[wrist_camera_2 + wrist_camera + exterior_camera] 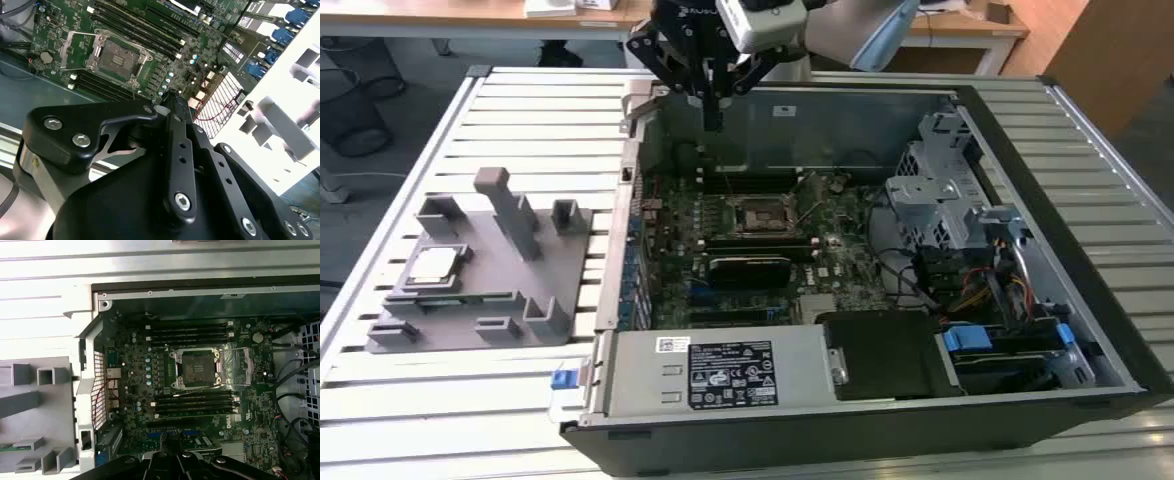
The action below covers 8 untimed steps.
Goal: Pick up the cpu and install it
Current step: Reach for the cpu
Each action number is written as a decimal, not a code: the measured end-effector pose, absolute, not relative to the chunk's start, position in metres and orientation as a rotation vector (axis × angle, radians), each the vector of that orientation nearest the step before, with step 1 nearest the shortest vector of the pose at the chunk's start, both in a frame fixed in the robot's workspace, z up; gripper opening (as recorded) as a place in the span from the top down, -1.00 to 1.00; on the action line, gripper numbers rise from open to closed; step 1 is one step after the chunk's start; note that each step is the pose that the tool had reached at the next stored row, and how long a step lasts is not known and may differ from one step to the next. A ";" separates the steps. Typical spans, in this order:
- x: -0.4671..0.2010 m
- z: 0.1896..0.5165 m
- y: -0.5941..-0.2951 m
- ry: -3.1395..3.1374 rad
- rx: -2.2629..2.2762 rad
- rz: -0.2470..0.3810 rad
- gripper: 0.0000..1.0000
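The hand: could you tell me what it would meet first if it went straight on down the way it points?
The hand would probably meet the motherboard, beside the socket, not on it; depth is unclear.

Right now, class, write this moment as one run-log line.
tool: shut, empty, over open case | cpu: on grey fixture, untouched | socket: empty | pick: not yet done
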State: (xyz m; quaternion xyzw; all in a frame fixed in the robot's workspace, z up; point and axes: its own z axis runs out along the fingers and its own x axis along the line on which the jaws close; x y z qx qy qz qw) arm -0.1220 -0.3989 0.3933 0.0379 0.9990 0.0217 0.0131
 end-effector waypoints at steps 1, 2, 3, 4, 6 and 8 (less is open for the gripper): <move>-0.122 0.393 -0.399 3.112 0.118 0.068 0.79; -0.122 0.393 -0.399 3.113 0.118 0.068 0.79; -0.123 0.393 -0.399 3.113 0.118 0.068 0.79; -0.123 0.393 -0.399 3.113 0.118 0.068 0.79; -0.123 0.393 -0.399 3.112 0.118 0.068 0.79; -0.124 0.393 -0.399 3.112 0.118 0.068 0.79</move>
